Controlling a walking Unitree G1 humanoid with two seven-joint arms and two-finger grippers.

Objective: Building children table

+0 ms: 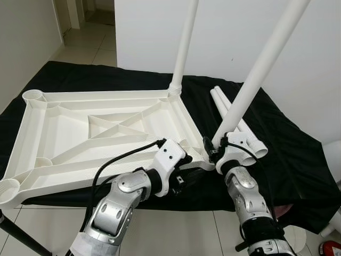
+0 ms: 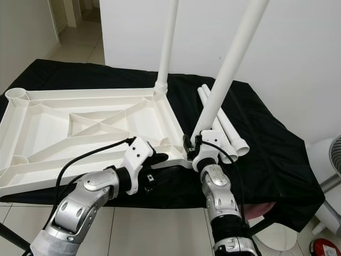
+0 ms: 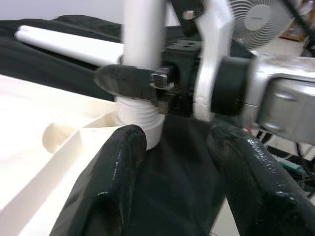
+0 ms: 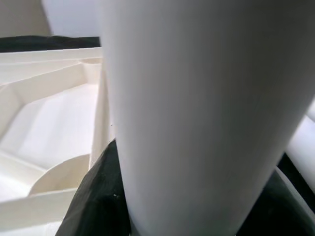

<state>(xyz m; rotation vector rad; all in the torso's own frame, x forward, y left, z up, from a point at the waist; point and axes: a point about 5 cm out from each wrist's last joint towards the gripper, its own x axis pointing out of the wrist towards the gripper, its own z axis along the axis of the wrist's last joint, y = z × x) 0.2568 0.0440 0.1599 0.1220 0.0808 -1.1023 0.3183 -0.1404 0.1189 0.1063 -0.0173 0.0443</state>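
Left eye view first: we see the white ribbed plastic tabletop [image 1: 101,136] lying upside down on a table under a black cloth [image 1: 277,160], one white plastic tube leg [image 1: 184,48] already standing upright in its far corner socket. Our right gripper [image 1: 216,152] is clamped low on a second white plastic leg [image 1: 256,80], which leans over the near corner socket. We judge these legs light, stiff and smooth, so slippery under the fingers; a hold low down near the threaded end looks best, since the long tube will lever hard against the grip. Two spare white tube legs [image 1: 234,114] lie on the cloth just beside the working corner and could roll if nudged.

Right eye view shows our left gripper [image 2: 160,158] at the tabletop's near edge, beside that corner; two empty round sockets [image 2: 16,95] wait at the far-left end.

Left wrist view: our left fingers [image 3: 106,187] stand apart with nothing between them, one just beside the ribbed threaded end [image 3: 138,115] of the leaning leg, where the right gripper's black finger crosses it. A white fan [image 3: 258,22] stands behind, well apart.

Right wrist view: the gripped leg sits close before the lens, the tabletop's ribs behind; the thread may cross if the leg goes in tilted
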